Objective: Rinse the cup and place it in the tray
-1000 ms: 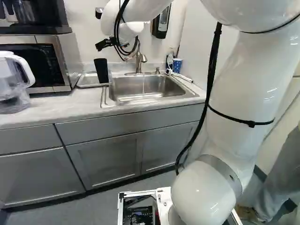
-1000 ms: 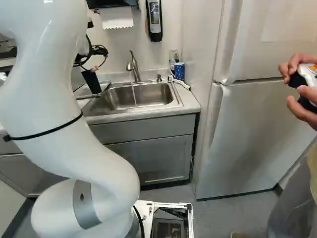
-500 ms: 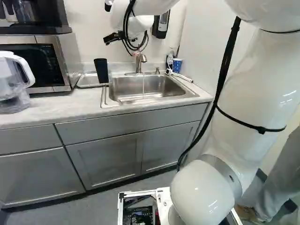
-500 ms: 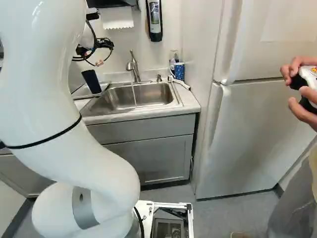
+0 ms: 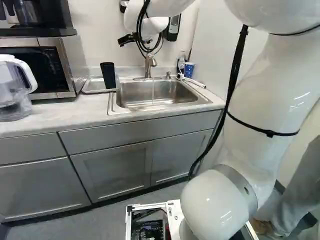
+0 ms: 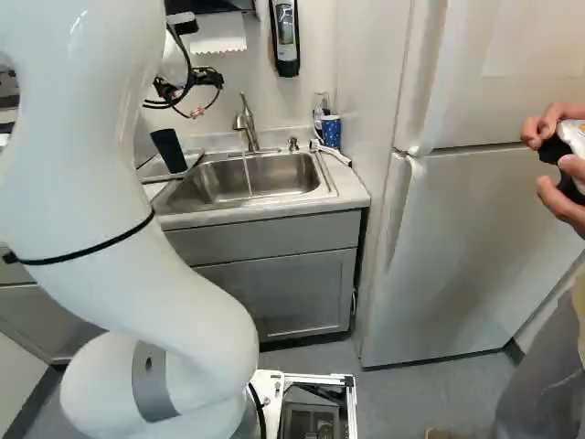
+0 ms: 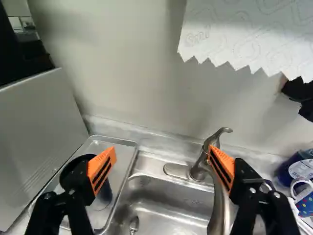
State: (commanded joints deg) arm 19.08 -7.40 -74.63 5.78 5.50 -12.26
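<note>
Pale wall, light counter [image 5: 65,117], steel sink [image 5: 150,100] set in; thin stream of water [image 6: 248,174] falling into basin. Black cup [image 5: 108,75] standing in metal tray [image 7: 122,147], beside sink. Gripper [image 7: 162,151] empty, fingers spread wide, one orange pad near faucet lever [image 7: 215,138].

Likely step: shutting off water, with cup already in tray. Best done by lining up one fingertip with side of lever, then pushing slowly along its travel; no squeeze on spout [image 7: 221,210], no sweep towards cup. Stop at first sign of stream ending.

Hard to make out: any contact between pad and lever; closing direction of lever; cup mouth up or down; rinsing complete or not. Spout outlet cut off in wrist view; lower end of stream faint in both base views.
</note>
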